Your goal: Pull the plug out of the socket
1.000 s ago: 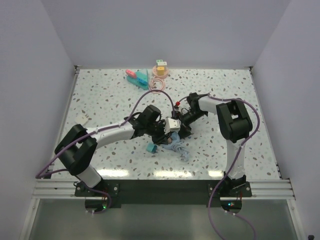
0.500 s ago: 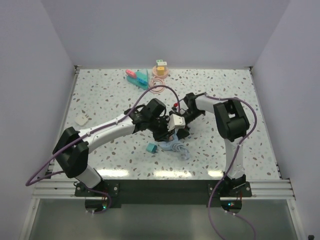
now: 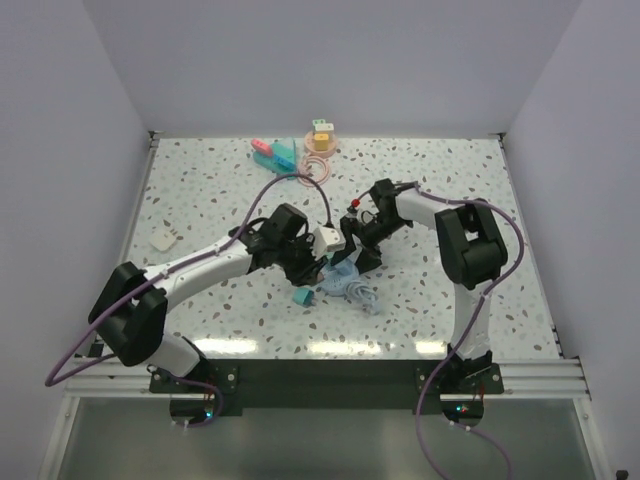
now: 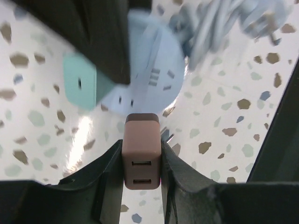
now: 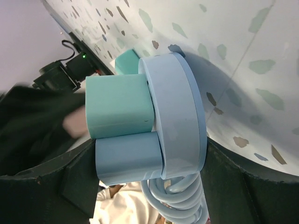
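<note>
Your left tool (image 4: 142, 156) clamped the USB charger (image 4: 141, 139) by its flat sides: light, rigid, likely slick plastic. Your right tool (image 5: 154, 161) gripped the round socket hub (image 5: 180, 112), bracing it.

no readable text, labels, brands or numbers anywhere

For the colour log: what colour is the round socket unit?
Pale blue. The socket shows best in the right wrist view.
</note>
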{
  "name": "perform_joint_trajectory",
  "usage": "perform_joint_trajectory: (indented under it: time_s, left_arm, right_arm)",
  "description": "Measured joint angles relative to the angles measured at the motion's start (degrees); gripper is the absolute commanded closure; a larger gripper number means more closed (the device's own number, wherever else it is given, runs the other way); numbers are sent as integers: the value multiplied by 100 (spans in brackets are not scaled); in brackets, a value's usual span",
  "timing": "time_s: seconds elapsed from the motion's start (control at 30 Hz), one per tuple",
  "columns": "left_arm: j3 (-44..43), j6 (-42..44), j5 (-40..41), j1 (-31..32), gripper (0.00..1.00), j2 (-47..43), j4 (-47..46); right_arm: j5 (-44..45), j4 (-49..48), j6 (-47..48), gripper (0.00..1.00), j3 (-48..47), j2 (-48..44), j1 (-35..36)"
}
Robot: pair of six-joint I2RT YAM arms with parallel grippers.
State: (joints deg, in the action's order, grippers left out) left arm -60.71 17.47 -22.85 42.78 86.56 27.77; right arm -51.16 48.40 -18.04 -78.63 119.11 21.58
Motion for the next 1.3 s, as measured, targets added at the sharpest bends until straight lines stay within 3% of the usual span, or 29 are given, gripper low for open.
perform_joint_trajectory:
  time_s: [0.1,0.3,0.33,0.37,0.4,0.43,0.53,0.93,1.3]
  left_arm:
    - [857,-498,216,-308,100,-195,-302]
    - [1652,-1075,275,-466,100,-282,-1023]
    - [1672,-1115,260,-466,95,-286,-1108]
    - [1681,-1165,232,-466,83,-286,-1217]
    - [1683,-1215,205,-466,63,-286,-1303]
    - [1683,-1248,190,-466,52,-286,-1381]
    - [1683,-1316,184,-466,0,-289,-1539]
    - [1189,-861,28,-487,0,-549,-1641]
    - [774,-116,-850,-490,0,470,-1869]
  right_arm:
    - [125,-68,-76,100,2,-74,-81]
    - [140,-140,-120,100,17,-101,-136]
    - [131,-142,-118,100,24,-101,-136]
    - [118,-144,-114,100,31,-101,-138]
    - [107,-149,-101,100,39,-101,-142]
    - [96,-151,-96,100,46,-101,-142]
    - [79,-149,-63,100,52,-101,-142]
    - [22,-105,280,100,52,-101,-114]
    - [24,-63,540,100,72,-151,-37]
